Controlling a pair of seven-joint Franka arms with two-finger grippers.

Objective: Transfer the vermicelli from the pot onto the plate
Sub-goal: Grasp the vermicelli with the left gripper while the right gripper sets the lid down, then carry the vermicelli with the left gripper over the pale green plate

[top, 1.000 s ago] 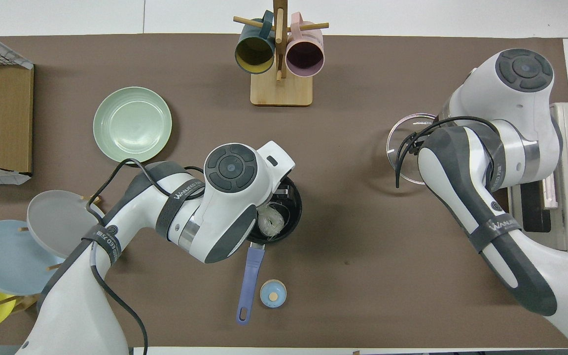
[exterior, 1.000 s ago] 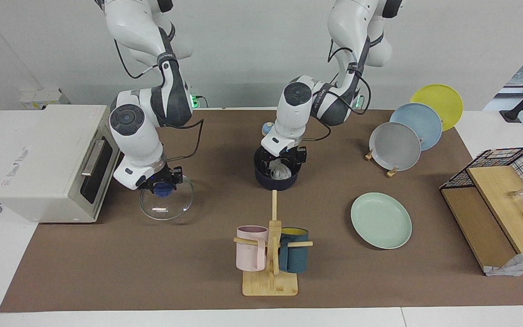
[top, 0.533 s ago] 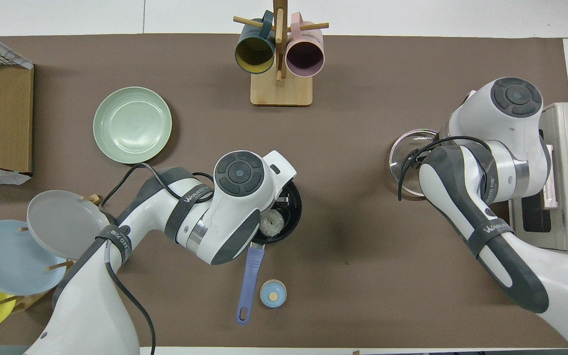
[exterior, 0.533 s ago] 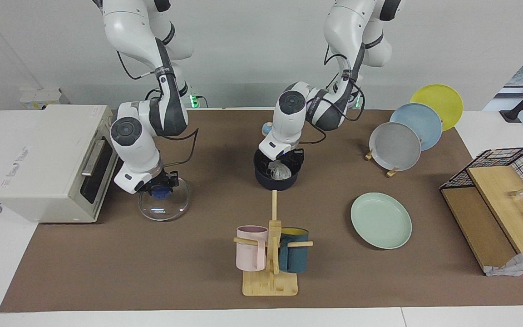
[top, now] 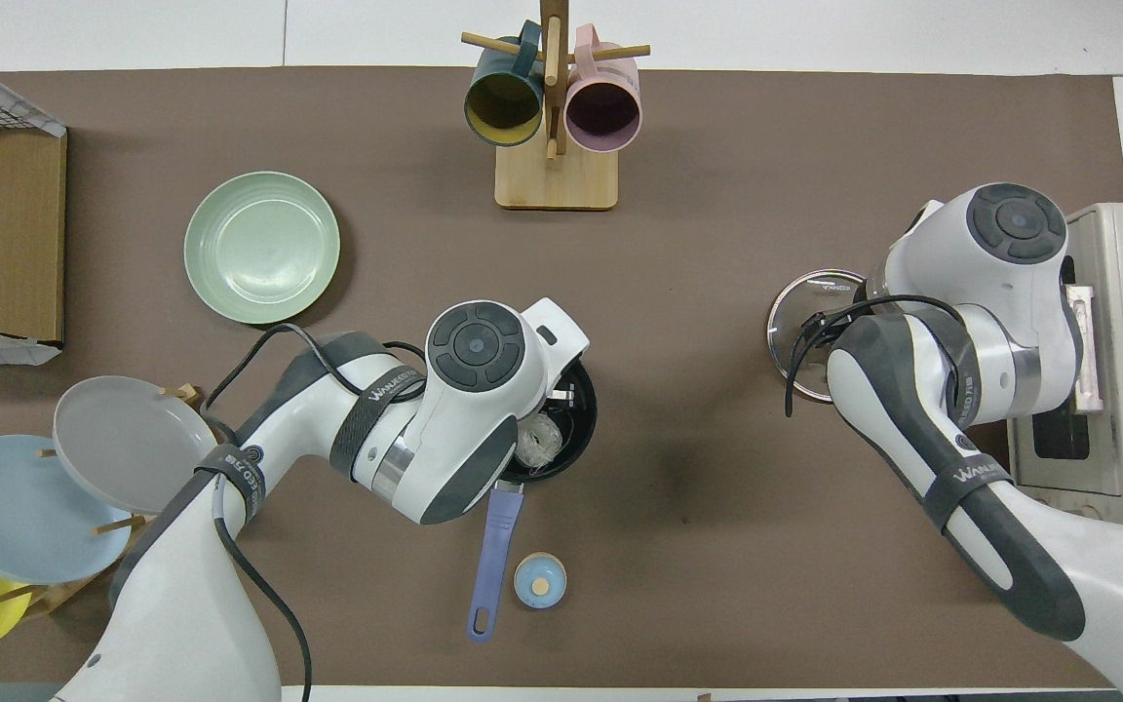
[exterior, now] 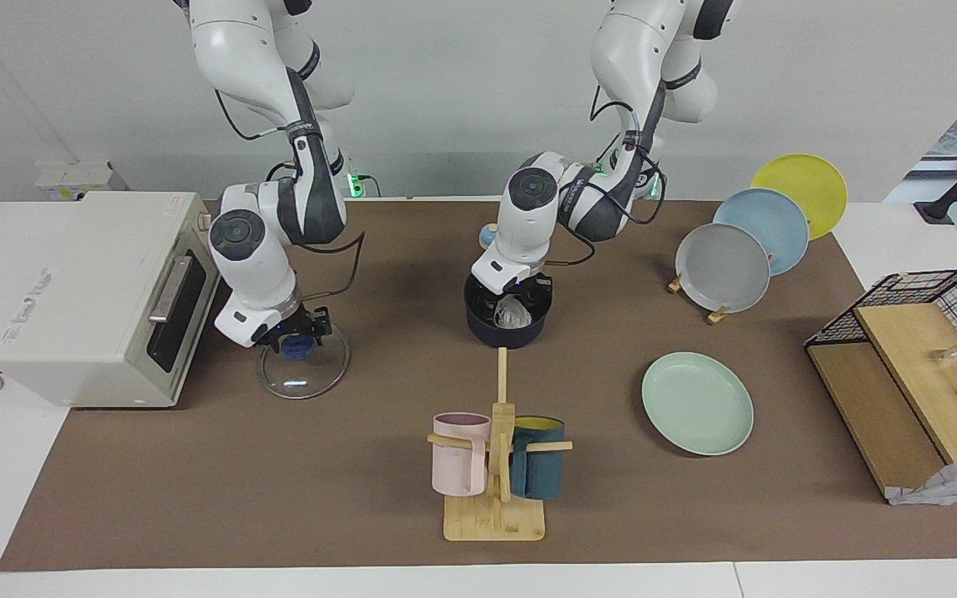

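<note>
The dark navy pot [exterior: 505,334] stands mid-table, its blue handle [top: 490,556] pointing toward the robots. A whitish clump of vermicelli [exterior: 514,311] lies inside and also shows in the overhead view [top: 539,438]. My left gripper [exterior: 516,301] is down inside the pot, open, with a finger on either side of the clump. The mint-green plate [exterior: 697,404] lies bare, farther from the robots, toward the left arm's end [top: 261,246]. My right gripper [exterior: 297,339] is letting go of the blue knob of the glass lid [exterior: 304,372], low over the table beside the toaster oven.
A toaster oven [exterior: 88,291] stands at the right arm's end. A wooden mug rack [exterior: 495,498] with two mugs stands farther out from the pot. A small blue round piece [top: 539,580] lies beside the pot handle. Racked plates [exterior: 723,266] and a wire basket [exterior: 935,307] are at the left arm's end.
My left gripper has sunk deeper into the pot around the clump. My right gripper has brought the glass lid lower and flatter, and a little nearer the robots.
</note>
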